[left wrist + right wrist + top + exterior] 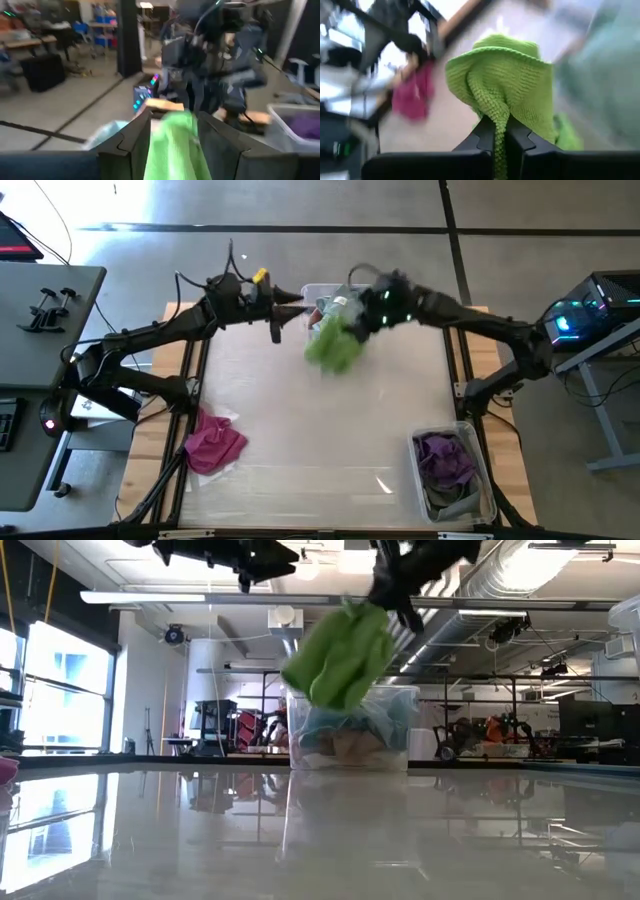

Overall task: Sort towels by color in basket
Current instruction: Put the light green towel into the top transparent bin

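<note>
The right hand [500,131] pinches a lime green knitted towel [334,346] by its top, so it hangs lengthwise downward above the desk [300,410], while the left hand [277,330] hovers open beside it.

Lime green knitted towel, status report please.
Right gripper shut on lime green knitted towel, lifted above table. Left gripper open, nearby. Nothing blocking.

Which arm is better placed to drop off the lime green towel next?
Right: its pincer is shut on the lime green knitted towel, hanging above the table. The left pincer is open and empty.
</note>
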{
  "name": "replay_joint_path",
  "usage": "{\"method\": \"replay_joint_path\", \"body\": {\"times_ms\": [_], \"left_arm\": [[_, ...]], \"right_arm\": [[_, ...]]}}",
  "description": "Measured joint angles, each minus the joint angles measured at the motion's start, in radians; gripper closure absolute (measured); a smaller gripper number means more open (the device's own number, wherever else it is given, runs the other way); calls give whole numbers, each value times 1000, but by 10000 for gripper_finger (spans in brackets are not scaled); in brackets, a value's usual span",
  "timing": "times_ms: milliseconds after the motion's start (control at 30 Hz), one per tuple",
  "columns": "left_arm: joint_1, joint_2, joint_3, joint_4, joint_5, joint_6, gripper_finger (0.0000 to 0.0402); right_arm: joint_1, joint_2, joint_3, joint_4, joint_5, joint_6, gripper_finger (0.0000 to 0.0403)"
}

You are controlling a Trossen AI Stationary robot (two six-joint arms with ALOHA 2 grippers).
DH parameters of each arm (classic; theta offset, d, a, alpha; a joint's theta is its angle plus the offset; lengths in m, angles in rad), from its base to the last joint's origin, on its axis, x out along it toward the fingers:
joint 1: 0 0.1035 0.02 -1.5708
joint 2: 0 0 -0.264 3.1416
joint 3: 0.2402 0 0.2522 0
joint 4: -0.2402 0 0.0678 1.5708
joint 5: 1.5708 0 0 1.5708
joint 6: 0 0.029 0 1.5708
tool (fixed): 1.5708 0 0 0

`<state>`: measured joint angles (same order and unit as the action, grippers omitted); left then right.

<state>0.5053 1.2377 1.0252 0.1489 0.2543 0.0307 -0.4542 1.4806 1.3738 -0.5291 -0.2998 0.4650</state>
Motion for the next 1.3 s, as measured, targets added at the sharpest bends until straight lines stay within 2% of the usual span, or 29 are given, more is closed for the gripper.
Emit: {"method": "replay_joint_path", "body": {"times_ms": [233,367,533,700,800,1000,1300], "left_arm": [[53,-9,0,39,-2,-67,224],[53,-15,0,27,-10,-104,222],[44,-15,0,-16,-40,-118,222],[38,-15,0,-32,-77,-153,222],[35,-15,0,-34,-85,-177,222],[35,-15,0,-41,-88,-186,222],[38,-15,0,-69,-117,-182,222]], "right_arm": [[-94,91,256,10,87,-111,398],[-130,168,349,-29,85,-174,398],[-170,287,356,-135,98,-208,398],[-193,422,358,-260,244,-264,399],[-196,499,357,-264,274,-264,390],[-194,564,359,-286,273,-242,342],[-193,488,434,-425,230,-238,220]]}}
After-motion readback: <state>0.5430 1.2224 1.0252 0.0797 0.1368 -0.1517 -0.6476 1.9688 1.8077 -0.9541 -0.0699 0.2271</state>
